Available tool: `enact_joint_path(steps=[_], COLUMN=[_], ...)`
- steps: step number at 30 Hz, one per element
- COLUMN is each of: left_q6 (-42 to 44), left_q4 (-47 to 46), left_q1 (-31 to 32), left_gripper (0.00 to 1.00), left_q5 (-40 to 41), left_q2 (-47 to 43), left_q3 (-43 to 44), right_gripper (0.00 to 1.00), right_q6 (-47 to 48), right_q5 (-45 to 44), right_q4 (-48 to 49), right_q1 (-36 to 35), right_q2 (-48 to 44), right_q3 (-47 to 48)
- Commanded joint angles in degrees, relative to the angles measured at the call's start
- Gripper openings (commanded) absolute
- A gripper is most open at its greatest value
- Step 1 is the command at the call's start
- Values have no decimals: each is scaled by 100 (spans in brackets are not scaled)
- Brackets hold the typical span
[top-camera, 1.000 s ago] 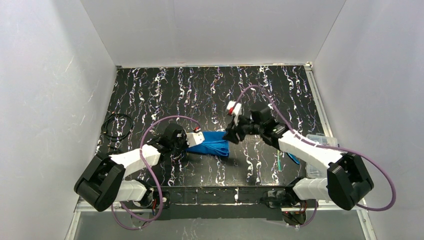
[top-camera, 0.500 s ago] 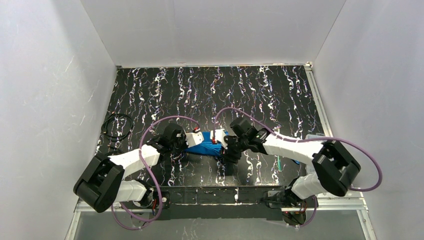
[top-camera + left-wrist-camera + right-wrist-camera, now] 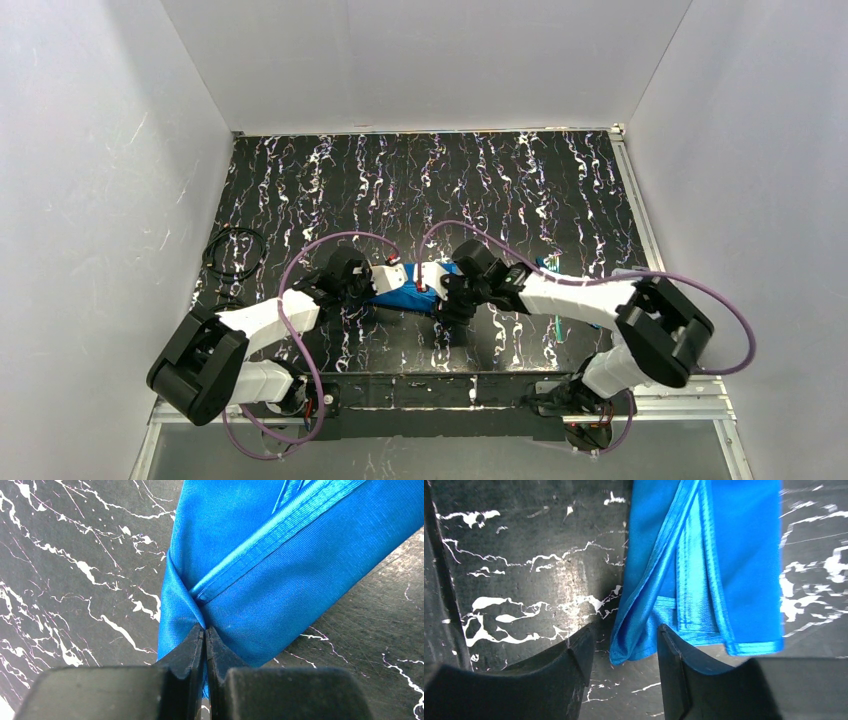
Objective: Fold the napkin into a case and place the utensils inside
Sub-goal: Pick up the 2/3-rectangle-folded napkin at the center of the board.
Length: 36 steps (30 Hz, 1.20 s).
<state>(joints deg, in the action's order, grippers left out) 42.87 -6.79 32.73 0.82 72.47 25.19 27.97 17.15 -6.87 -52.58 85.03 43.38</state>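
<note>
The bright blue napkin lies folded into a narrow band on the black marbled table, between my two grippers. My left gripper is shut on the napkin, pinching a gathered fold at its left end beside the stitched hem. My right gripper is open at the other end. A loose layered corner of the napkin hangs in the gap between its fingers, not clamped. In the top view the left gripper and the right gripper nearly meet over the cloth. A thin greenish utensil shows partly beneath the right arm.
A coil of black cable lies near the table's left edge. A clear plastic box sits at the right edge behind the right arm. White walls close the table on three sides.
My right arm has swung left and down from beside the napkin's right end until its open fingers straddle the cloth's corner. The left gripper has kept its hold and place.
</note>
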Motion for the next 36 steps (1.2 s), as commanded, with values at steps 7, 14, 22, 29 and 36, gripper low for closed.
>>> enact_joint_path(steps=[7,14,22,29,36], left_q6=[-26,-23,35,107,252], left_q4=[369,337,362,325,212], left_q1=[-39,-38,-39,-39,-38], left_gripper=[0,0,0,0,0], left_q5=[-337,-319,-320,-328,-350], left_q2=[-92,-127,-155,-234,-310], left_q3=[-7,-36,-38,-106,-256], right_gripper=[99,97,77,8,1], right_q6=[110,398,268,278,146], right_q5=[-504,-364,-491,-329,6], right_q4=[471,38,162,-295,-1008], right_q1=[-61,-67,-63,-65,2], right_q2=[-841,-268,250,433,469], right_q3=[-279,95,305,705,1089])
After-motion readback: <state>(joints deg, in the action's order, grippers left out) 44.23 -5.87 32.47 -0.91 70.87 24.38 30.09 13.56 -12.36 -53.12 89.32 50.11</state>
